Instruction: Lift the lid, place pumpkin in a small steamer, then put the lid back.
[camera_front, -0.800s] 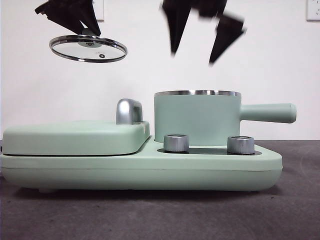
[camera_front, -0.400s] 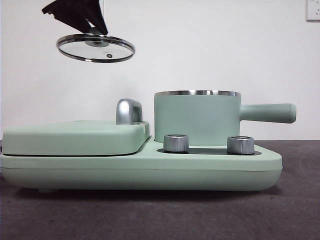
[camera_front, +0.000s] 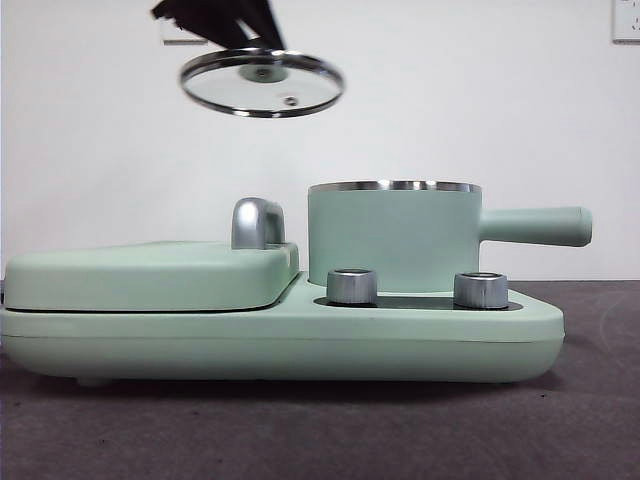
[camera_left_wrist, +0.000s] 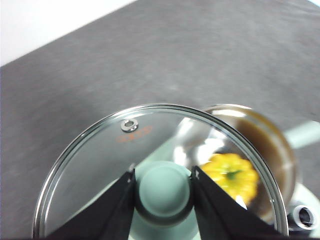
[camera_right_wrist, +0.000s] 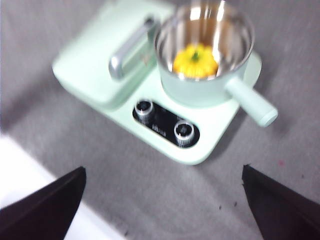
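My left gripper (camera_front: 250, 30) is shut on the mint-green knob (camera_left_wrist: 163, 189) of the clear glass lid (camera_front: 262, 83) and holds it in the air, above and to the left of the small steamer (camera_front: 392, 238). The lid (camera_left_wrist: 100, 165) fills the left wrist view, with the pot partly under its edge. The yellow pumpkin (camera_right_wrist: 195, 60) sits inside the steamer (camera_right_wrist: 200, 90) and also shows through the glass (camera_left_wrist: 230, 175). It is hidden in the front view. My right gripper (camera_right_wrist: 162, 200) is open and empty, high above the table, out of the front view.
The steamer stands on a wide mint-green appliance base (camera_front: 280, 340) with two steel dials (camera_front: 352, 286) at its front. A flat mint-green griddle cover (camera_front: 150, 272) with a steel handle (camera_front: 257, 222) takes the left half. Grey table lies all around.
My left gripper has carried the lid to the right, toward the steamer. My right gripper has risen out of the front view.
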